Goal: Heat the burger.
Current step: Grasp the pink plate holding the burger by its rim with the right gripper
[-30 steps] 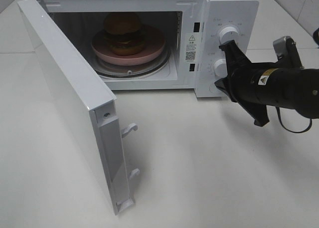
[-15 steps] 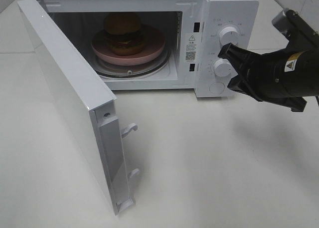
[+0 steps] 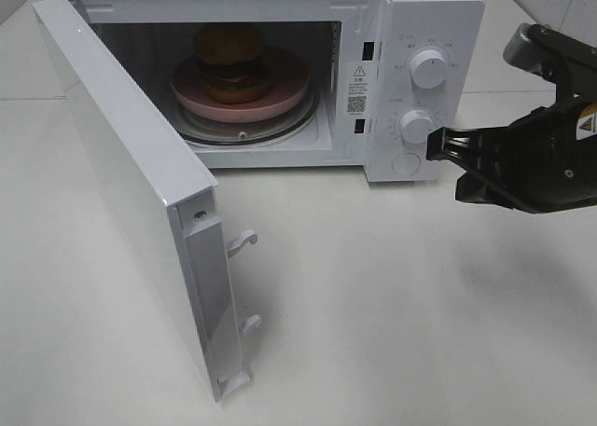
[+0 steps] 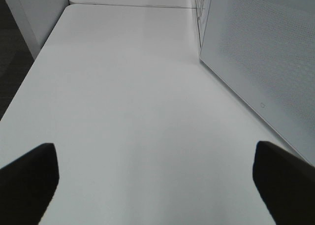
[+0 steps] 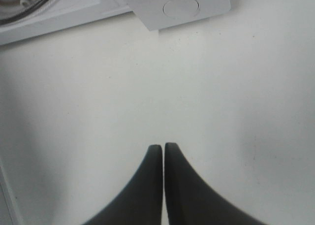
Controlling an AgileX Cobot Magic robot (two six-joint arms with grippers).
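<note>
Right gripper point(image 5: 163, 148) looks closed at wrist; burger point(image 3: 230, 61) appears only overhead.

- Microwave door point(image 3: 121, 184) stands wide open, walling off the left of the frame.
- Microwave cavity point(image 3: 312, 44), upper centre, faces open, but the plate point(image 3: 289, 92) and burger point(image 3: 230, 61) fill most of it.
- Table point(image 3: 401, 314), lower right: broad open passage.

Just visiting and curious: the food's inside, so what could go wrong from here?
1. The white microwave door stands wide open; a hard push shut might jolt the tall golden-bun burger on its round pink plate.
2. The shut right pincer hangs close to the lower round white knob and could nudge it to a wrong setting.
</note>
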